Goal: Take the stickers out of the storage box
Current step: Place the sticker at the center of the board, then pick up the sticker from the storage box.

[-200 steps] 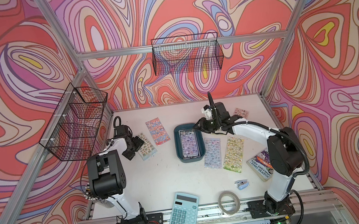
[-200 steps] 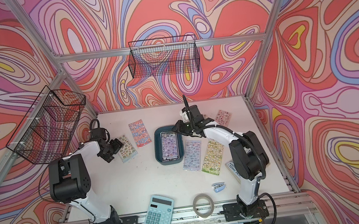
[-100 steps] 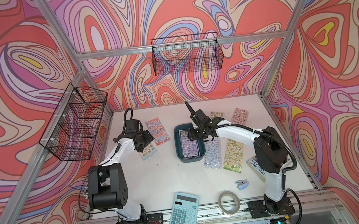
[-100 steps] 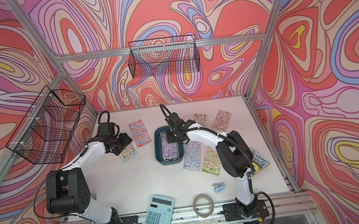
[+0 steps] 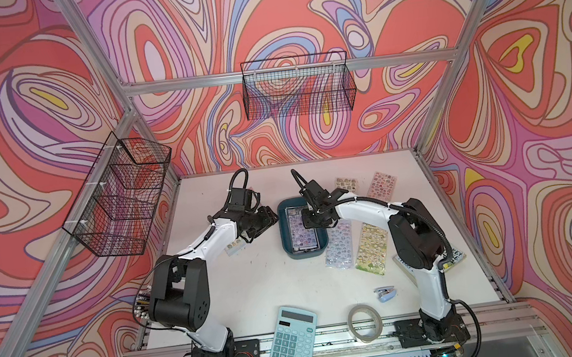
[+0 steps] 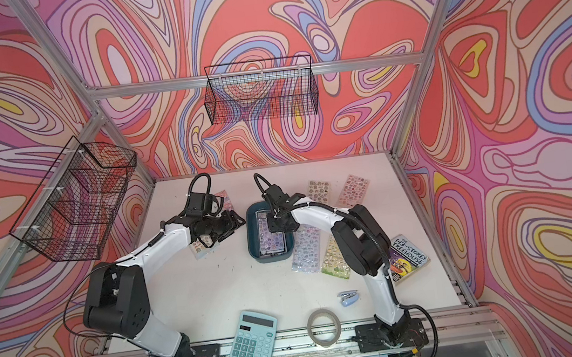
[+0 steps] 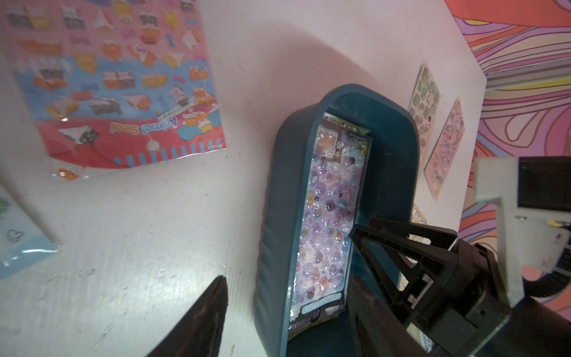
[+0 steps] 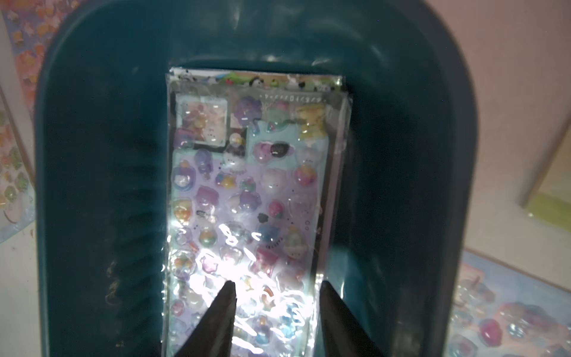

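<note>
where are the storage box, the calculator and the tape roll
storage box (image 5: 306,254), in a top view, on its near wall
calculator (image 5: 293,336), in a top view, on its keypad
tape roll (image 5: 364,337), in a top view, on the near side of its ring

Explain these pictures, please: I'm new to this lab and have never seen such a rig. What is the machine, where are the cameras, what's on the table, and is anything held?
Two robot arms stand at the table's near edge, each ending in a two-fingered gripper. Two pictures look down from high overhead, side by side; the other two come from cameras on the arms' wrists. The teal box holds sticker sheets. Loose sheets lie around it, with a calculator, tape roll, stapler and book. The right gripper hangs open just over the top sheet. The left gripper is open too, seemingly astride the box's side wall. Neither holds anything.
</note>
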